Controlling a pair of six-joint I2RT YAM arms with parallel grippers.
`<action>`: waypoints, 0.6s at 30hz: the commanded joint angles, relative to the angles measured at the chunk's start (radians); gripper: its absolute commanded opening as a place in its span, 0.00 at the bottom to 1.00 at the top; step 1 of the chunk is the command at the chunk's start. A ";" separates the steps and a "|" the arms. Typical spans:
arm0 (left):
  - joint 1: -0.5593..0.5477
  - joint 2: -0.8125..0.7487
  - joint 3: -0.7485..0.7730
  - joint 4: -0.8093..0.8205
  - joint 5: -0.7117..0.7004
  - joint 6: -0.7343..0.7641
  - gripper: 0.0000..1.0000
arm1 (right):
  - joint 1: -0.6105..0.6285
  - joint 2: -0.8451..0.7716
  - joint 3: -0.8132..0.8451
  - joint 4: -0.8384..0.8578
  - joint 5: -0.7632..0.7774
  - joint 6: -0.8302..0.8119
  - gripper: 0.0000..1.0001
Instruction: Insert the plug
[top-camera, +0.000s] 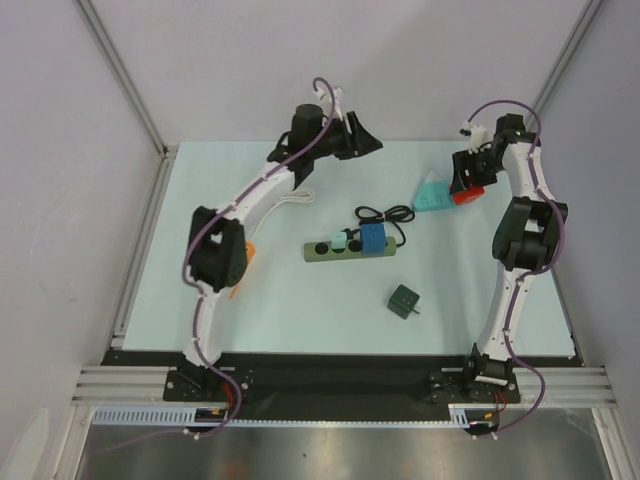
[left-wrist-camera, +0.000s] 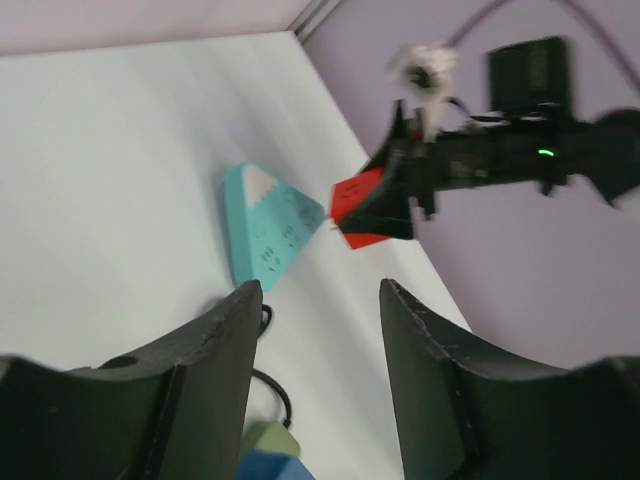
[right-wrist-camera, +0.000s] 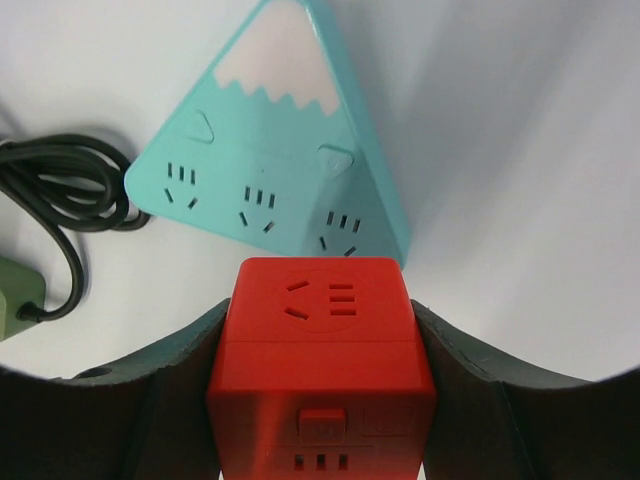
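Right pincer (right-wrist-camera: 320, 400) pinching red cube adapter (right-wrist-camera: 320, 330), lower centre; teal mountain-shaped socket block (right-wrist-camera: 270, 150) just beyond. Left pincer (left-wrist-camera: 320, 300) spread, empty. Next, likely: align, press in.

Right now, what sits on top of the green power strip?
A blue cube adapter and a small teal plug sit on the green power strip. The sockets beneath them are covered, so unseen.
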 joint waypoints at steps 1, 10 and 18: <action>-0.047 -0.262 -0.226 -0.122 0.061 0.134 0.57 | -0.004 0.021 0.054 -0.088 -0.039 -0.011 0.00; -0.080 -0.636 -0.655 -0.258 0.034 0.295 0.60 | 0.013 0.024 0.080 -0.016 0.004 0.034 0.00; -0.082 -0.817 -0.767 -0.365 -0.176 0.468 0.64 | 0.016 0.024 0.078 0.030 0.031 0.068 0.00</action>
